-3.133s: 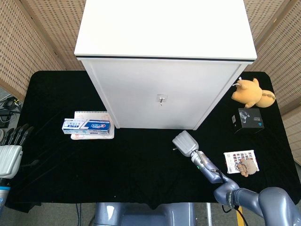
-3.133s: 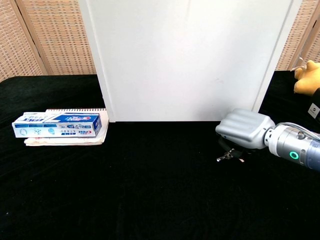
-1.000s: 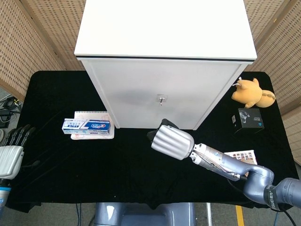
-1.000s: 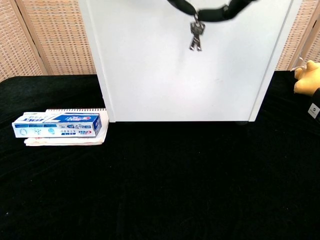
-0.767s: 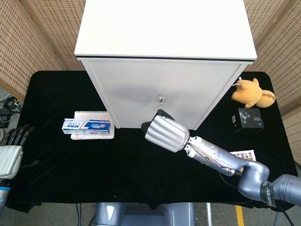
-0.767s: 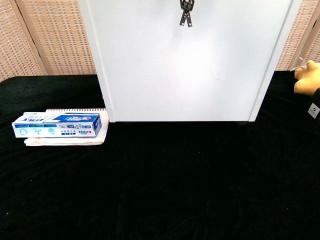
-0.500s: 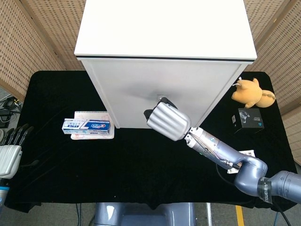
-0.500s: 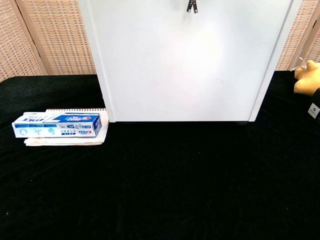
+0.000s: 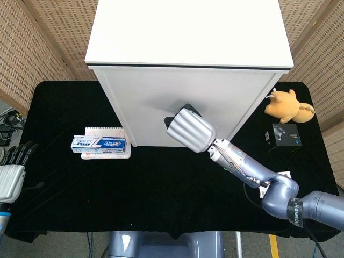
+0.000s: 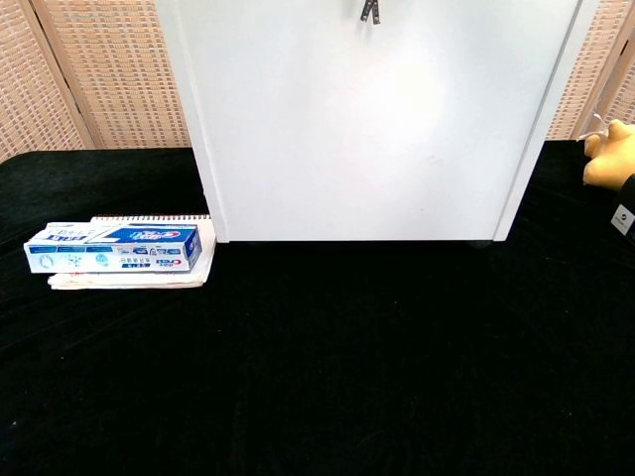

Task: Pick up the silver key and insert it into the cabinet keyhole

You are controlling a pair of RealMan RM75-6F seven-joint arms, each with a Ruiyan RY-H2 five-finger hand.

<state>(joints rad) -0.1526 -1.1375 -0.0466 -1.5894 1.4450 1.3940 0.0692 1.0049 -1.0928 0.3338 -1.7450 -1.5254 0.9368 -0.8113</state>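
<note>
The white cabinet (image 9: 161, 102) stands at the back of the black table, and its door (image 10: 377, 139) fills the upper middle of the chest view. My right hand (image 9: 189, 129) is raised against the door front and hides the keyhole from the head view. It holds the silver key; only the dangling tip of the key bunch (image 10: 369, 11) shows, at the top edge of the chest view. Whether the key touches the keyhole cannot be seen. My left hand (image 9: 12, 171) rests at the table's left edge with fingers spread and nothing in it.
A toothpaste box (image 9: 99, 143) lies on a spiral notebook (image 9: 105, 131) left of the cabinet. Right of the cabinet are a yellow plush toy (image 9: 287, 105) and a small black box (image 9: 285, 136). My right forearm (image 9: 247, 169) crosses the table's right front.
My right hand lifted the key bunch off the table, rose up the door front and shifted slightly left; it now covers the keyhole. The left hand has stayed put.
</note>
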